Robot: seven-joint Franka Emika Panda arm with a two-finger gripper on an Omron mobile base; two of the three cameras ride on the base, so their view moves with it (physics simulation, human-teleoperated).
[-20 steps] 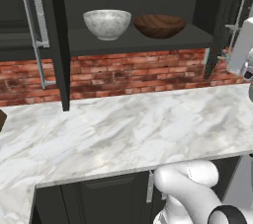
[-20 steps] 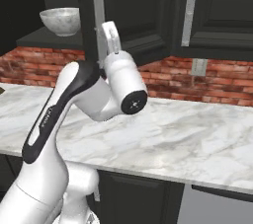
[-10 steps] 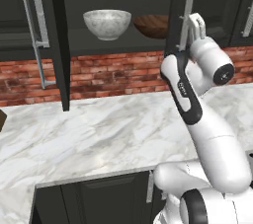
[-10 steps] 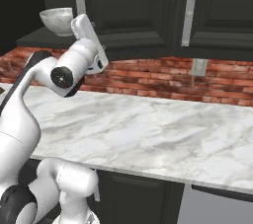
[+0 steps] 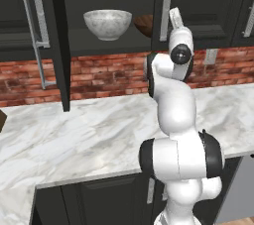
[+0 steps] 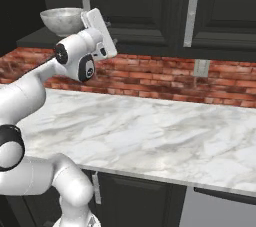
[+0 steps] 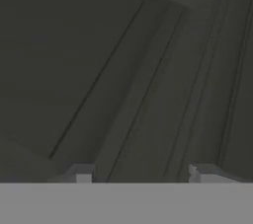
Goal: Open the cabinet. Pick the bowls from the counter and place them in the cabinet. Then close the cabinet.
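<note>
The cabinet's right door stands almost closed, its silver handle upright. The left door hangs open, edge-on. On the dark inner shelf sits the marble bowl. The brown wooden bowl peeks out from behind the right door's edge. My gripper is raised against the front of the right door, just right of its handle. In the hand view the door's raised panel is very close, and the gripper is open with nothing between its tips. The white marble counter lies below.
A red brick wall strip runs behind the counter, with a wall outlet. A neighbouring black cabinet with its own handle is to the right. Dark base cabinets stand under the counter.
The right door has swung left from wide open to nearly closed, now covering most of the wooden bowl. My arm swept left with it, the gripper staying at the door's front.
</note>
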